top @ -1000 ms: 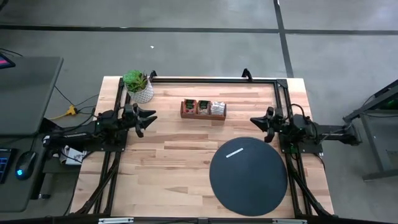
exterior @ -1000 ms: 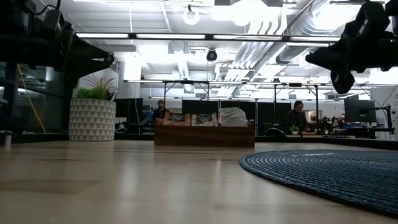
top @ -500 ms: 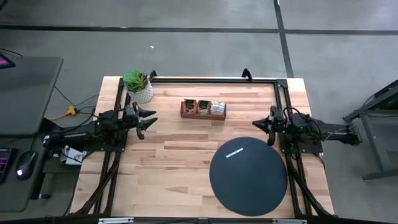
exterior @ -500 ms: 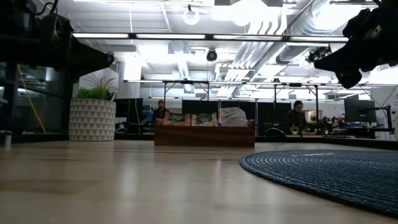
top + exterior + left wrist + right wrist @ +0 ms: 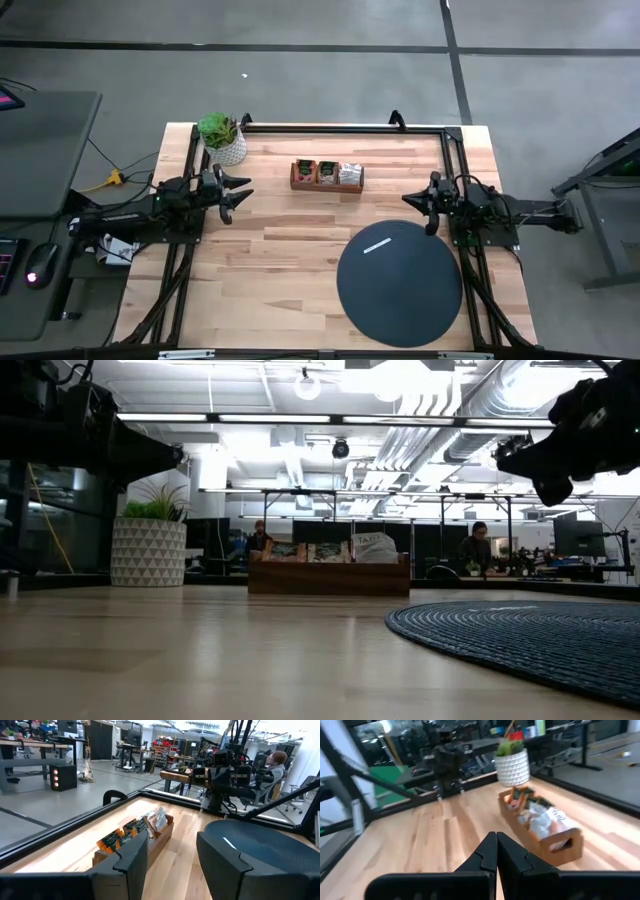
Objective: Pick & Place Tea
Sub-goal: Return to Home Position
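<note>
The tea sachets (image 5: 327,172), orange, dark green and silvery white, stand on edge in a brown wooden tray (image 5: 327,185) at the table's far middle; they also show in the left wrist view (image 5: 131,831) and the right wrist view (image 5: 540,817). My left gripper (image 5: 236,197) hovers open above the table's left side, pointing level toward the tray, with nothing between its fingers (image 5: 131,862). My right gripper (image 5: 414,203) hovers shut and empty above the right side, over the far edge of a black round disc (image 5: 400,285).
A narrow white piece (image 5: 377,246) lies on the disc's far part. A potted plant (image 5: 222,138) in a white pot stands at the far left corner. A black frame (image 5: 340,127) runs along the table's far edge. People sit in the room beyond (image 5: 478,545).
My right gripper has drawn back a little toward the table's right edge and come forward again, rolling at the wrist, and has stayed shut. The tray, the sachets and the disc have not moved.
</note>
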Available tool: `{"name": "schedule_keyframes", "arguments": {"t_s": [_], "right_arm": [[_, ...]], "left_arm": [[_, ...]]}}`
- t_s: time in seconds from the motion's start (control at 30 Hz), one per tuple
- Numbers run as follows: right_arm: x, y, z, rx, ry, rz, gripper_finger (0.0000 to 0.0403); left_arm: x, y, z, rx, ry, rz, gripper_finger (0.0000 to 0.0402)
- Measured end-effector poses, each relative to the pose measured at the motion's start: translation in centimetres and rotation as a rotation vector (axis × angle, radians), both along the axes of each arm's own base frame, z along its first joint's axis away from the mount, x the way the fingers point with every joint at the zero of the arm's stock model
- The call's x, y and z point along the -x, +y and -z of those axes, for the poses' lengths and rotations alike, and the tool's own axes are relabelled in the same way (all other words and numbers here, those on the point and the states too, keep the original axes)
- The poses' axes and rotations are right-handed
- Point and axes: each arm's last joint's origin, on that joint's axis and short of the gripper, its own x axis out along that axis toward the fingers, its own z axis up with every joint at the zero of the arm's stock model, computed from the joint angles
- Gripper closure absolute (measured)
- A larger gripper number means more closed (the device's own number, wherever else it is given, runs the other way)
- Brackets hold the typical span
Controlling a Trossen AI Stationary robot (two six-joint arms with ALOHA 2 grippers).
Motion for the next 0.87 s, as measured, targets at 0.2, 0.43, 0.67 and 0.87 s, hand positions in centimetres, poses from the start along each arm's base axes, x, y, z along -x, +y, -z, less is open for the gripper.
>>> {"name": "schedule_keyframes", "arguments": {"t_s": [0.2,0.43,0.67,0.87], "right_arm": [[-0.17,0.11,0.23,0.035,0.041,-0.044,0.0402],[-0.4,0.0,0.34,0.109,0.068,-0.014,0.0394],[-0.41,-0.01,0.34,0.111,0.069,-0.012,0.04],[-0.41,-0.01,0.3,0.111,0.065,-0.012,0.0394]], "left_arm": [[0.0,0.0,0.0,0.0,0.0,0.0,0.0236],[0.0,0.0,0.0,0.0,0.0,0.0,0.0236],[0.0,0.0,0.0,0.0,0.0,-0.001,0.0236],[0.0,0.0,0.0,0.001,0.0,-0.001,0.0236]]}}
